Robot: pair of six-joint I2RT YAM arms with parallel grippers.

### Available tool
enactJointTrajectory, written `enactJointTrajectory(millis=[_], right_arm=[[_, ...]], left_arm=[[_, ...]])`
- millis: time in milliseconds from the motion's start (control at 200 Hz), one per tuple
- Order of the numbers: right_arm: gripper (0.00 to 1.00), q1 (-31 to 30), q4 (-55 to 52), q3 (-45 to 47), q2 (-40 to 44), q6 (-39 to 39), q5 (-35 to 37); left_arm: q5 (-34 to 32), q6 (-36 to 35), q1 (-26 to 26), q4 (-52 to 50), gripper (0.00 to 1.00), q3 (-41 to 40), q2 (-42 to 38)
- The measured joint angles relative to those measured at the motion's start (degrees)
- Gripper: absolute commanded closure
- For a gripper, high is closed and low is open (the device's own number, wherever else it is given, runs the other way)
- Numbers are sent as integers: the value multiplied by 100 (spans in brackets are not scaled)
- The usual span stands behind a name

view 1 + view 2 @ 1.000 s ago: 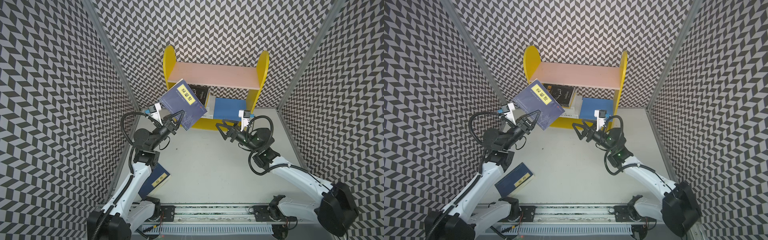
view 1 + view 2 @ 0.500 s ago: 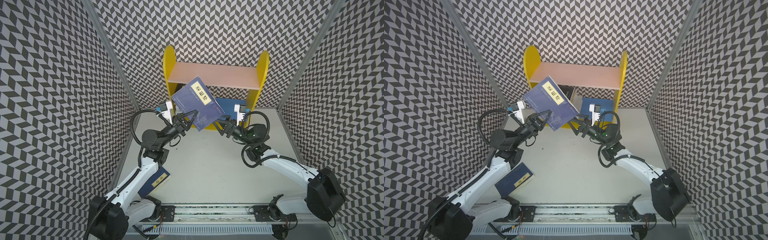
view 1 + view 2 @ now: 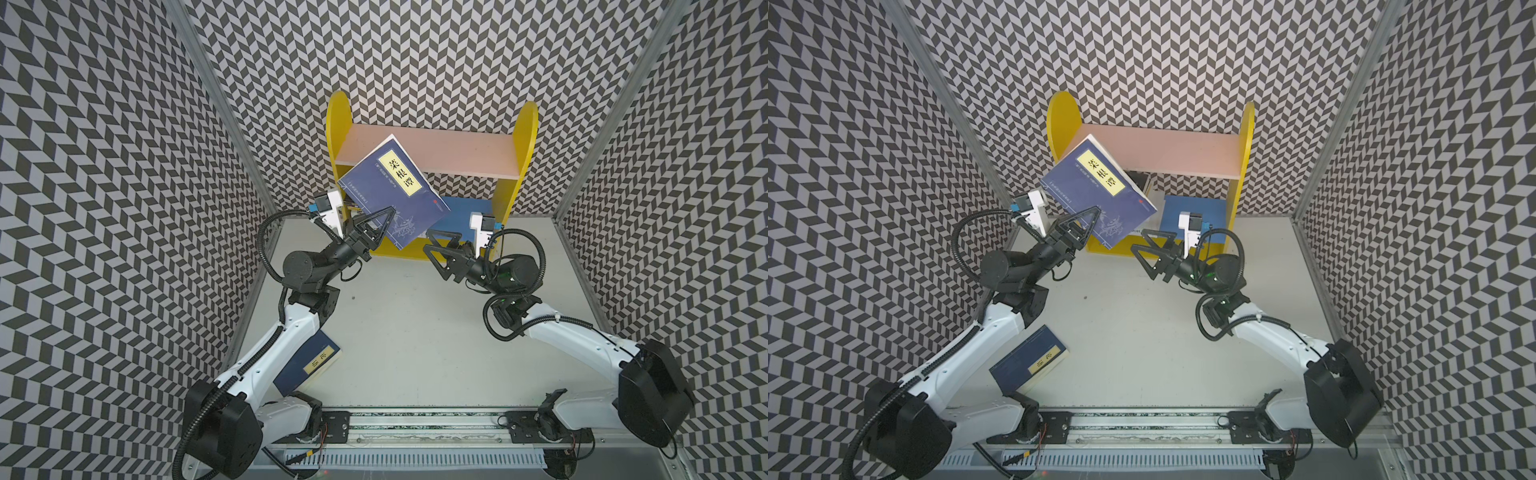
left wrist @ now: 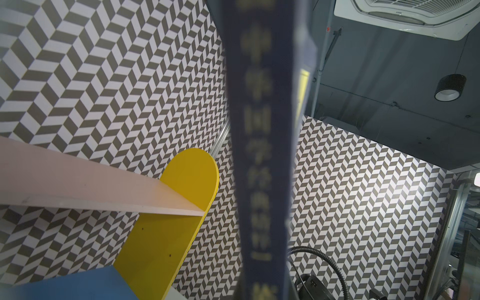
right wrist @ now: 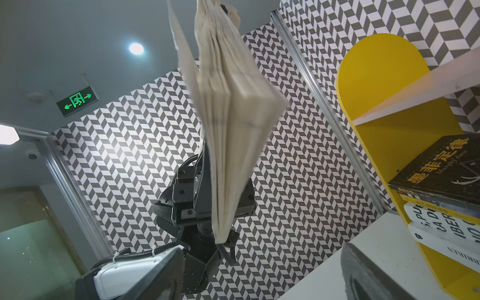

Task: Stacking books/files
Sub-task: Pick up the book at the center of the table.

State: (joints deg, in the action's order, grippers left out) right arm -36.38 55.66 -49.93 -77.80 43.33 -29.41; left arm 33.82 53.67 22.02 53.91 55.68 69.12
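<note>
- Step, my read: carrying one book to the shelf. The left gripper is clamped on the lower edge of a navy book with a yellow title label. The book is held in the air, tilted, cover up, in front of the shelf.
- Left wrist view shows only its blurred spine. Right wrist view shows its page block.
- The right gripper has jaws wide apart and empty. It sits just beside the held book's lower corner, not touching as far as I can tell.
- Next likely: set the book nearly upright into the lower compartment. That needs tipping the cover upright and clearing the pink board; the right gripper could steady the free corner.
- Container: yellow-sided shelf with a pink top board, nothing on the board.
- Lower compartment: a stack with a black gold-lettered book on top and white black-lettered books under it. Beside the stack lies a flat blue item; book or not, cannot tell.
- A second navy yellow-labelled book lies flat on the pale grey tabletop, partly under the left arm and well apart from the shelf.
</note>
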Motion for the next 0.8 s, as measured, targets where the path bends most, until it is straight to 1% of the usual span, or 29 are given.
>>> enactJointTrajectory(millis=[170, 295, 461, 546, 631, 721, 761, 796], right_arm=[[6, -70, 15, -22, -9, -50, 31], [10, -101, 33, -195, -79, -79, 129], [21, -101, 76, -516, -192, -85, 356], [31, -101, 109, -715, -295, -66, 433], [44, -105, 160, -841, -400, -20, 459], [54, -107, 210, -872, -481, 57, 452], [64, -107, 247, -874, -501, 70, 450], [76, -107, 289, -874, -507, 83, 442]], left_arm=[[37, 24, 22, 48, 100, 37, 90], [46, 26, 87, 39, 100, 37, 144], [76, 70, 249, 74, 100, 37, 177], [133, 136, 306, 146, 100, 37, 232], [195, 181, 334, 203, 100, 35, 284], [208, 216, 350, 229, 100, 35, 319], [203, 229, 350, 232, 100, 35, 337], [201, 238, 350, 236, 100, 35, 361]])
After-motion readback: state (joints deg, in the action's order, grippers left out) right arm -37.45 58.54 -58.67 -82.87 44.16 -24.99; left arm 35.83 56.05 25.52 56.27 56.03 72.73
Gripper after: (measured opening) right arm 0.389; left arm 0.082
